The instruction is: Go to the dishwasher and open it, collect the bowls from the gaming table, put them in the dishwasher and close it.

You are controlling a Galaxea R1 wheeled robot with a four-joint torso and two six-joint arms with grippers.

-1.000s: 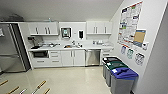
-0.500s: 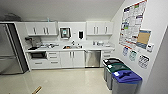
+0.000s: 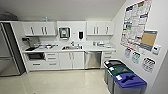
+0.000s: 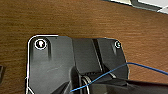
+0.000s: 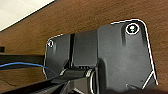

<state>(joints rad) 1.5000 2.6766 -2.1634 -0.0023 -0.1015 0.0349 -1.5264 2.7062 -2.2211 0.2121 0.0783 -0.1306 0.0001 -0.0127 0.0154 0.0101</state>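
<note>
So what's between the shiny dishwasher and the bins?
In the head view, white drawers stand under the counter between the dishwasher and the bins, with pale floor in front.

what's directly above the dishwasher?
The white countertop runs over the dishwasher, with small items on it too blurred to name. White wall cabinets hang higher. The dishwasher's door is shut, hiding its inside.

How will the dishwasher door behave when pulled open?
The dishwasher has a flat steel front set flush between white cabinets, so the door is probably stiff and heavy. The handle looks like a bar near its top edge, which suggests it is hinged at the bottom and drops down. It appears shut now, so expect some latch resistance.
</note>
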